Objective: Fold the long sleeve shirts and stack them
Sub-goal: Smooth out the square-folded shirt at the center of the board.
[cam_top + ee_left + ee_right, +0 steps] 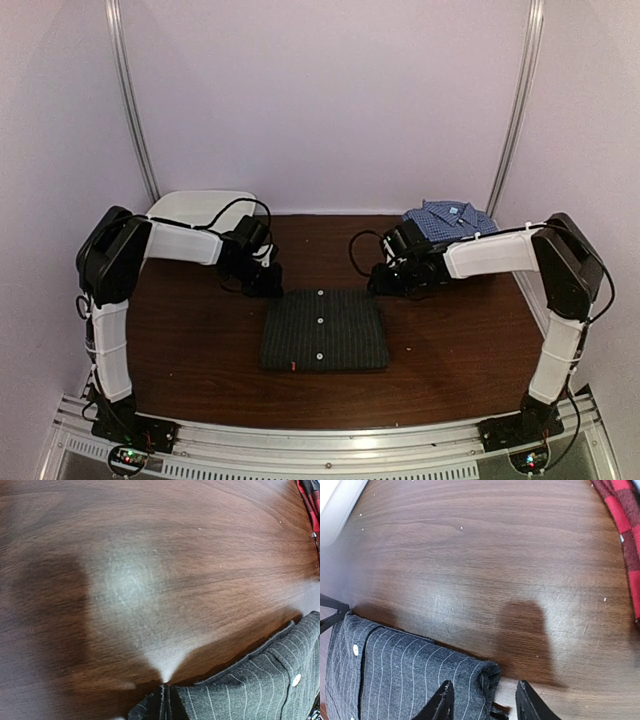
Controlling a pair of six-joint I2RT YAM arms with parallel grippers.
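The black pinstriped shirt (325, 330) lies folded into a neat rectangle at the middle of the dark wooden table (200, 350), placket up so its pale buttons run down the centre line. The left gripper (165, 697) has its fingers pressed together at the shirt's far left corner. A thin pinch of the woven cloth seems to sit between them, which would hold that corner square, though the cramped wrist view leaves this unsure. The right gripper (484, 686) has its fingers apart, straddling the soft rolled fold at the far right corner without clamping it. A folded blue checked shirt (450, 218) sits far right, likely the stack's base. A red-black shirt (620, 520) edges into the wrist views, and a smooth white plastic tub (200, 208) stands far left.
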